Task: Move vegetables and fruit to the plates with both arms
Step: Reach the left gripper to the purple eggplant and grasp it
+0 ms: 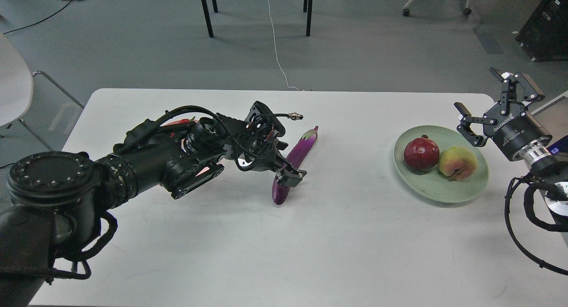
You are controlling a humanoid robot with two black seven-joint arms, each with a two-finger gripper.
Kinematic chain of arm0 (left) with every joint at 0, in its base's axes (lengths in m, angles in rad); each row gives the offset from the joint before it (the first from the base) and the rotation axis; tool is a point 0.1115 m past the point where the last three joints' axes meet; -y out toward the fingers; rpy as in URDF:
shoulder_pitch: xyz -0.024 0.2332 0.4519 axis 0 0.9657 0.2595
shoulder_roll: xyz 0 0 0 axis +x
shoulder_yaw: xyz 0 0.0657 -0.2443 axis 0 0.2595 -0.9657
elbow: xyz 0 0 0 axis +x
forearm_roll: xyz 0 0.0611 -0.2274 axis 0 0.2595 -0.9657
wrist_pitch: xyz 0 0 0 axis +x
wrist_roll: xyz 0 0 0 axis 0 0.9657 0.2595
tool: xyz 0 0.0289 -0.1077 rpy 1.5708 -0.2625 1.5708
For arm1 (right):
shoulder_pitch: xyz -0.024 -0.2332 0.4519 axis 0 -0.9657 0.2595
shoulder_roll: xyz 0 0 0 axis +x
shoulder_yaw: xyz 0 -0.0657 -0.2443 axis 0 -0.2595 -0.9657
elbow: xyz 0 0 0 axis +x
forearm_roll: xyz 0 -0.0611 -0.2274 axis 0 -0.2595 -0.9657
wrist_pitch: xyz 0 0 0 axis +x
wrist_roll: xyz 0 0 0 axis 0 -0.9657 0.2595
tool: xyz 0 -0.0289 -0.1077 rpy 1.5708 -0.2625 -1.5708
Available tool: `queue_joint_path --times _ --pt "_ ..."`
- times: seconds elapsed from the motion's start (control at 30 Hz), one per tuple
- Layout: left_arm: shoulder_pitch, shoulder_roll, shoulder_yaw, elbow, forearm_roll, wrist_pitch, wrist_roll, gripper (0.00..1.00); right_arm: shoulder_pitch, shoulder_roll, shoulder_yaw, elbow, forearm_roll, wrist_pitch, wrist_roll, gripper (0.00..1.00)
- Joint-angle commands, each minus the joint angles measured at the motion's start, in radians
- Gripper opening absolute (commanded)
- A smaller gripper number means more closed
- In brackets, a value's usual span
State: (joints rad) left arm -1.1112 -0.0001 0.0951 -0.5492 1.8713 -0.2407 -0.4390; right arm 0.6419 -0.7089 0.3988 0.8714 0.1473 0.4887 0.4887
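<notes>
The purple eggplant (301, 148) lies slanted on the white table (310, 245) near the middle. My left gripper (289, 177) is down over its lower half, fingers on either side of it; how far they have shut does not show. The pink plate (204, 169) is almost wholly hidden behind my left arm. The red chili is mostly hidden. The pale green plate (443, 195) at the right holds the pomegranate (420, 154) and the peach (457, 162). My right gripper (475, 88) is open and empty, held above the plate's far right side.
Black chair legs (205, 9) and a white cable (277, 54) are on the floor beyond the table's far edge. A white chair (13, 94) stands at the left. A black case (546, 27) is at the far right.
</notes>
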Motion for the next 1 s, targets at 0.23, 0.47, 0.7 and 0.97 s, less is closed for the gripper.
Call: queue_joint_path --times 0.23,0.47,0.7,0.97 --pt "0.021 0.000 0.000 0.011 0.000 0.000 0.000 0.94 0.001 0.000 0.002 -0.002 0.000 0.000 0.000 0.99" --pt "0.024 0.000 0.000 0.011 0.002 -0.011 -0.001 0.73 -0.001 -0.006 0.000 -0.002 0.000 0.000 0.000 0.99" --pt "0.021 0.000 0.000 0.011 0.005 -0.026 -0.001 0.23 -0.001 -0.006 0.002 -0.003 0.000 0.000 0.000 0.99" --pt "0.010 0.000 -0.003 -0.003 0.000 -0.017 -0.001 0.13 -0.001 -0.006 0.002 -0.005 0.000 0.000 0.000 0.99"
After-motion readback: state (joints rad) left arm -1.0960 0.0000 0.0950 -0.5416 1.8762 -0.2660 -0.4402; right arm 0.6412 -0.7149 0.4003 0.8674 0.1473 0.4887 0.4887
